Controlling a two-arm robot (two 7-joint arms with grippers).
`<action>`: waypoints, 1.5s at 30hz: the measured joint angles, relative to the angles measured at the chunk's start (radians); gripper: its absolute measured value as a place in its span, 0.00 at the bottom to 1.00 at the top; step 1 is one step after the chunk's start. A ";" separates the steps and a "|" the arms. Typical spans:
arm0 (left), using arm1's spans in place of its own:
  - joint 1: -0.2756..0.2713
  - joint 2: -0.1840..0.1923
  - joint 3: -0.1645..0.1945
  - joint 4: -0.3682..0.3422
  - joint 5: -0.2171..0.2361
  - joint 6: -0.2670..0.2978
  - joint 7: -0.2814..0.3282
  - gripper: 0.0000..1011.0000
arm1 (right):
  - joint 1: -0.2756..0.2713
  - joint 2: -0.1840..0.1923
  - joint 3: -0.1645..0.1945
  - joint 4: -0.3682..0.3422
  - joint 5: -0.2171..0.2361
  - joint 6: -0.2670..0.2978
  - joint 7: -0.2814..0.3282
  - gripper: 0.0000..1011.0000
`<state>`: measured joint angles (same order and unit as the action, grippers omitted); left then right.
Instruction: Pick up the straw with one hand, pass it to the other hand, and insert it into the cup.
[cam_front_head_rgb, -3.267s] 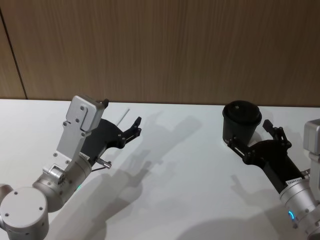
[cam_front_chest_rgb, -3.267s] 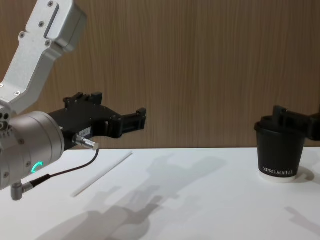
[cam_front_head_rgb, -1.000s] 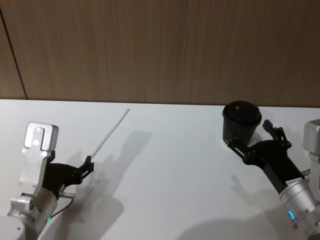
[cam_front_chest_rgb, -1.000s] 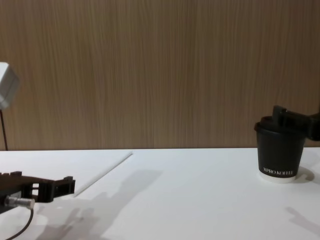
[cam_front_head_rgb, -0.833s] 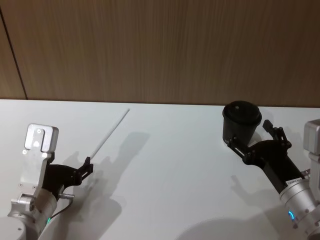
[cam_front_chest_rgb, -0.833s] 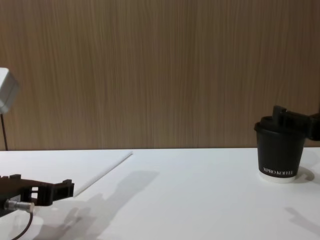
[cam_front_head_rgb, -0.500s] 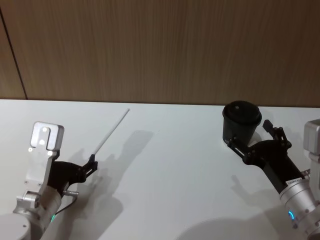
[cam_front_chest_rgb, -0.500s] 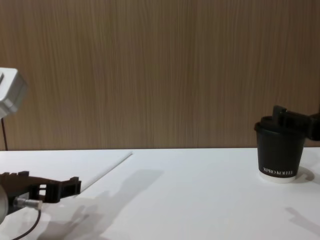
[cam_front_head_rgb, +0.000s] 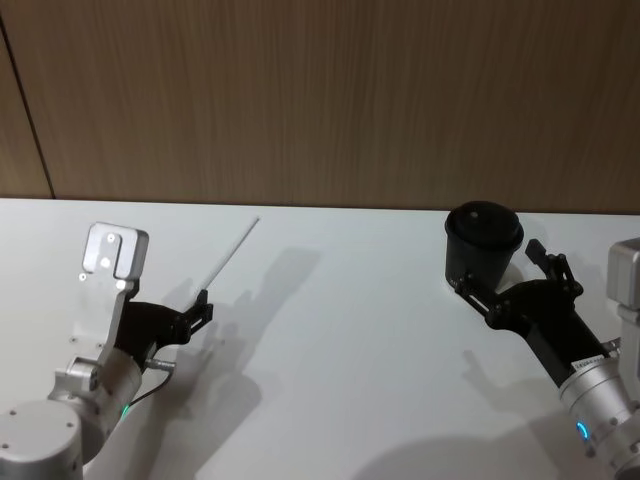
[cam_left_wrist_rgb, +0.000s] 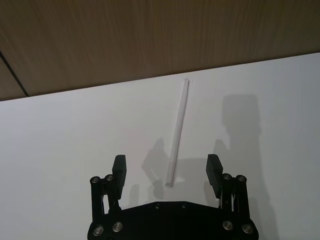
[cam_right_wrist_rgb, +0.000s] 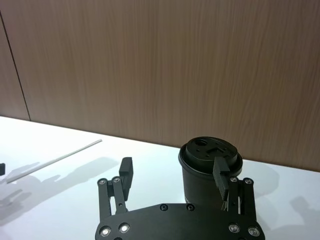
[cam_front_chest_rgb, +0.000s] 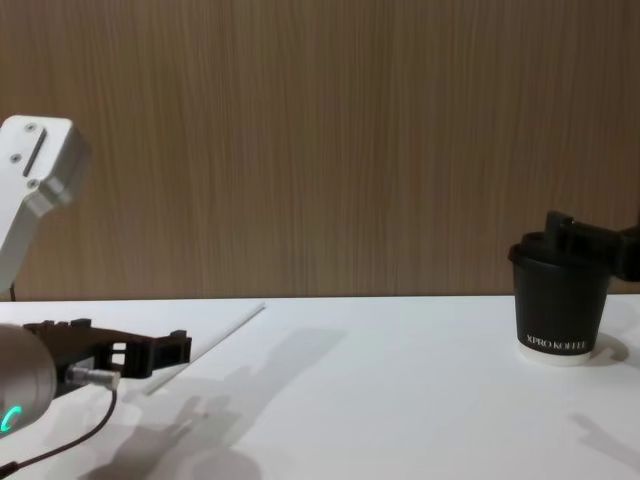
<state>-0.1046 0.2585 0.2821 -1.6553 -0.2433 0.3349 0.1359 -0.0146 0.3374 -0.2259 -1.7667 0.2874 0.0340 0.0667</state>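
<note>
Because the thin white straw (cam_left_wrist_rgb: 179, 125) lies flat on the worktop (cam_front_head_rgb: 350, 330), the black left gripper (cam_left_wrist_rgb: 167, 164) has its fingers apart astride the 7 o'clock end.

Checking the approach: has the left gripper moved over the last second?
Yes. The left gripper has advanced forward toward the straw, which lies unmoved; open, it now reaches the straw's near end.

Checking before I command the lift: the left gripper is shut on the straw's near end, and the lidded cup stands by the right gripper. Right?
Not quite. The left gripper is open, not shut on the straw: the left wrist view shows its fingers apart, touching neither side of the straw's near end. The lidded cup does stand by the right gripper.
</note>
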 joint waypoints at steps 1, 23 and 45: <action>-0.009 -0.005 0.000 0.008 -0.001 0.006 -0.002 0.99 | 0.000 0.000 0.000 0.000 0.000 0.000 0.000 0.99; -0.138 -0.066 0.011 0.138 -0.017 0.085 -0.046 0.99 | 0.000 0.000 0.000 0.000 0.000 0.000 0.000 0.99; -0.193 -0.108 -0.003 0.211 -0.030 0.118 -0.076 0.99 | 0.000 0.000 0.000 0.000 0.000 0.000 0.000 0.99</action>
<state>-0.2981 0.1505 0.2793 -1.4444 -0.2736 0.4526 0.0594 -0.0146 0.3374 -0.2259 -1.7668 0.2874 0.0340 0.0668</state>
